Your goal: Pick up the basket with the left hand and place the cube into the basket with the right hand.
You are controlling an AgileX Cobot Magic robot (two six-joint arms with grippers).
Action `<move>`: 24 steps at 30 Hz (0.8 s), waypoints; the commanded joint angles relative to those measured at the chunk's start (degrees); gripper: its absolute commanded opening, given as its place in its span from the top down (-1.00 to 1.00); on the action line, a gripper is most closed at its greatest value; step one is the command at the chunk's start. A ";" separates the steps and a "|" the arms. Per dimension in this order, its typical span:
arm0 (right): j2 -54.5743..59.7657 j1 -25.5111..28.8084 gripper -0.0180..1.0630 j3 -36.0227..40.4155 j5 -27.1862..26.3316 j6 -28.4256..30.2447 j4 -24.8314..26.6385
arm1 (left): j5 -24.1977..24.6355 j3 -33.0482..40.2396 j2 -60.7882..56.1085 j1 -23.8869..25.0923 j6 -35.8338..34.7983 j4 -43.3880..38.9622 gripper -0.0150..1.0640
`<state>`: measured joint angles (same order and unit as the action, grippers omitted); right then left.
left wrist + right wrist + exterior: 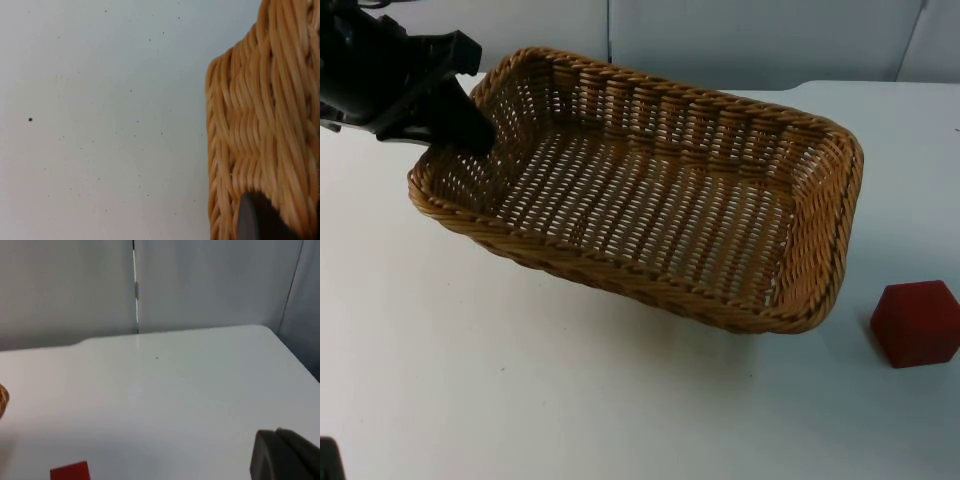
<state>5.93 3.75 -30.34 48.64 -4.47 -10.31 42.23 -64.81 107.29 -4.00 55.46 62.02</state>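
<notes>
A rectangular wicker basket [650, 190] lies across the middle of the table in the top view and holds nothing. My left gripper [470, 132] is shut on the basket's left short wall, one finger inside and one outside. That end looks lifted a little, with a shadow under the front rim. The left wrist view has the woven wall [260, 125] close up, with a black fingertip [257, 220] against it. A red cube [917, 322] sits on the table to the right of the basket, apart from it. My right gripper [285, 455] hangs above the table, with the cube [71, 472] off to its side.
The white table [570, 400] ends at the grey partition wall [750, 35] behind the basket. Its far right corner [265, 330] is in the right wrist view. Bare table lies in front of the basket and around the cube.
</notes>
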 commanded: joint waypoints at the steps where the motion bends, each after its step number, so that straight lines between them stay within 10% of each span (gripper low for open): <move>1: 6.45 -0.23 0.97 -0.68 -2.89 1.94 -0.48 | 1.42 -0.44 -0.79 -0.24 -0.54 1.83 0.97; 9: 30.17 -0.63 0.83 -12.18 -2.03 1.94 0.24 | 1.42 -0.44 -0.79 -0.24 -0.54 1.83 0.97; 19: 63.67 -7.85 -0.54 -25.51 5.28 1.25 6.34 | 1.44 -0.44 -0.79 -0.24 -0.54 1.68 0.97; 24: 75.34 -12.94 -0.62 -25.51 1.59 -1.54 6.23 | 1.44 -0.44 -0.79 -0.24 -0.54 1.68 0.97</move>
<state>78.26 -7.62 -55.26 51.93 -4.83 -4.40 42.23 -64.81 107.29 -4.00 55.46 61.81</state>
